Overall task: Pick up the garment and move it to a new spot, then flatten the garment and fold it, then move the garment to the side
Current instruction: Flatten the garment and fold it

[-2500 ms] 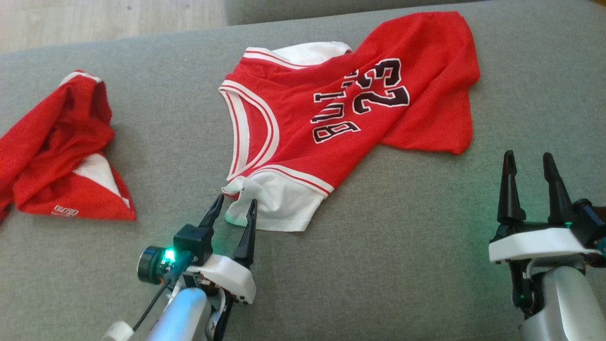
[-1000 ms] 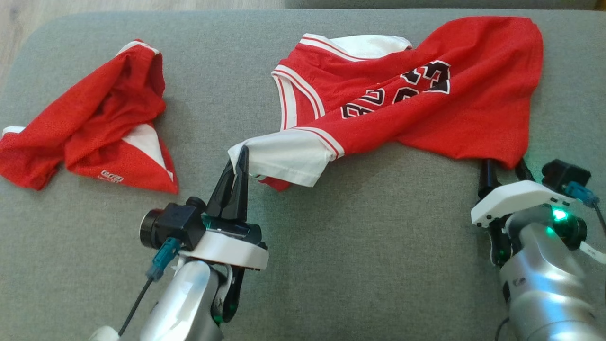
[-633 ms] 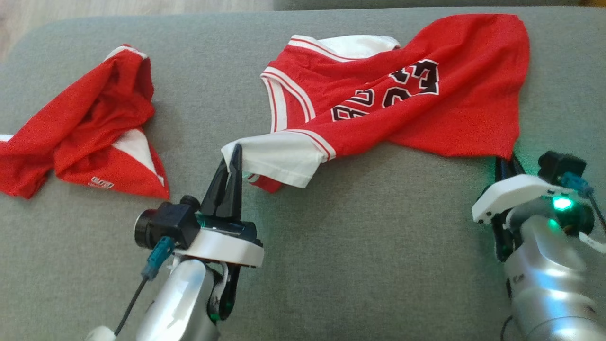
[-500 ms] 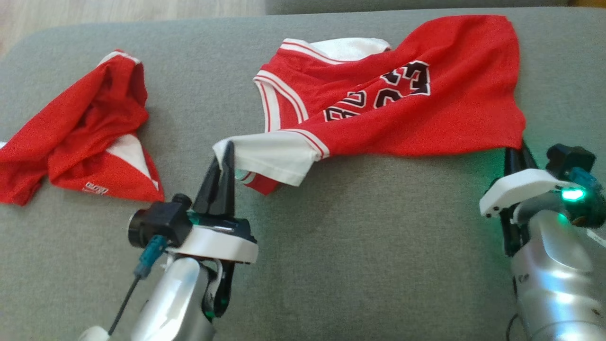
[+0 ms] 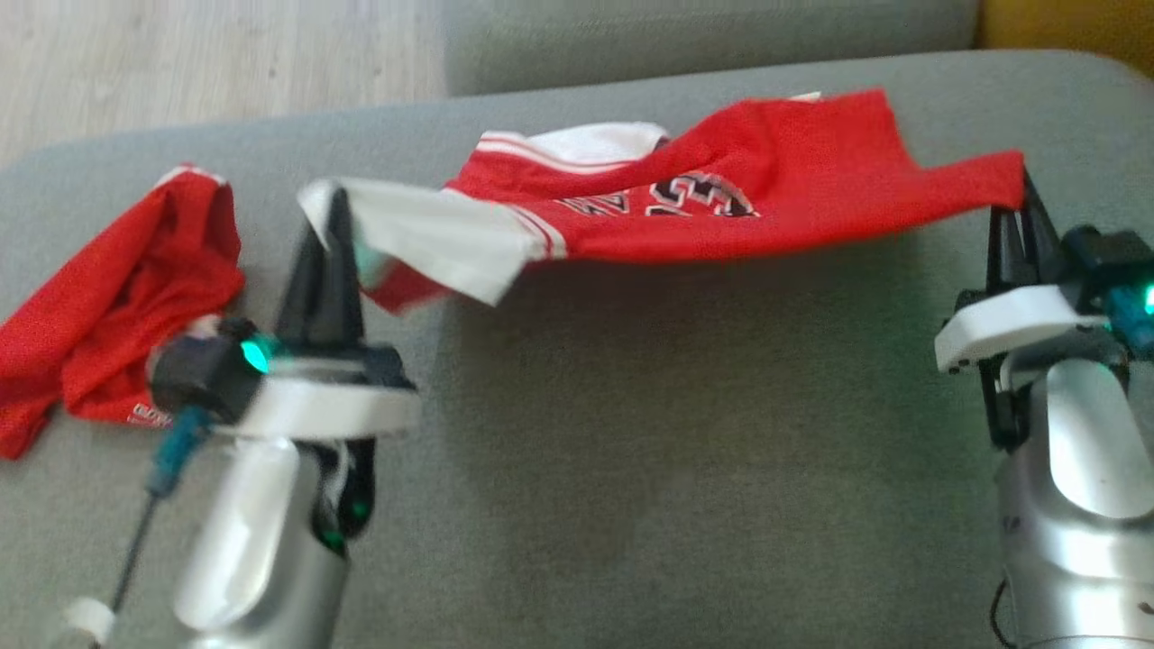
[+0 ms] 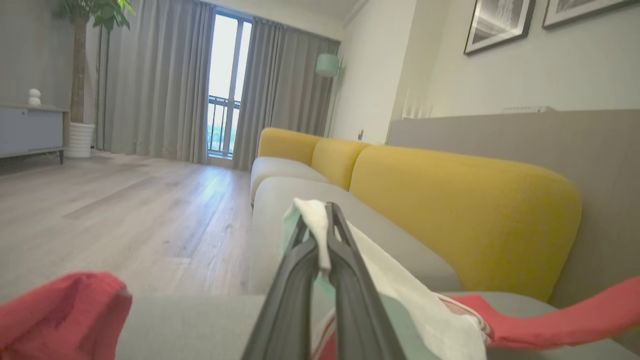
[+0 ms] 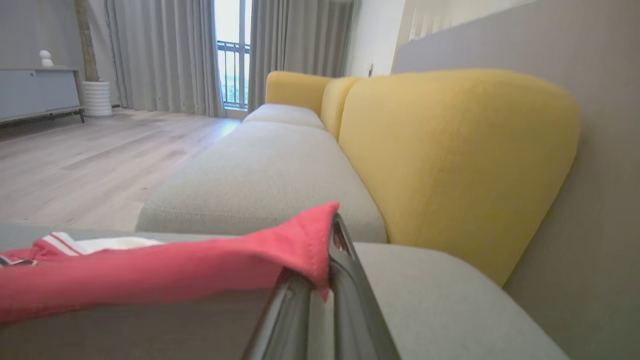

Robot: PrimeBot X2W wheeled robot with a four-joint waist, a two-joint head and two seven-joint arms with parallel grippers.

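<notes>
The garment (image 5: pixel 793 185), a red jersey with white sleeves and black lettering, hangs stretched above the grey sofa seat (image 5: pixel 685 433) between both grippers. My left gripper (image 5: pixel 332 200) is shut on the tip of its white sleeve; in the left wrist view the white cloth (image 6: pixel 400 295) is pinched between that gripper's (image 6: pixel 320 220) closed fingers. At the right, my right gripper (image 5: pixel 1021 185) is shut on the red hem corner. The right wrist view has the red fabric (image 7: pixel 175 270) draped from that gripper's (image 7: pixel 331 227) closed tips. The jersey's far edge still touches the seat.
A second red garment (image 5: pixel 108 297) lies crumpled on the seat beside my left arm, also visible in the left wrist view (image 6: pixel 60 315). Yellow back cushions (image 7: pixel 450 150) line the sofa's right side. Wooden floor (image 5: pixel 225 63) lies beyond the seat's far left edge.
My right gripper closed on the red hem corner. Both arms then rose, lifting the jersey's near edge off the seat and stretching it. The head camera has shifted too.
</notes>
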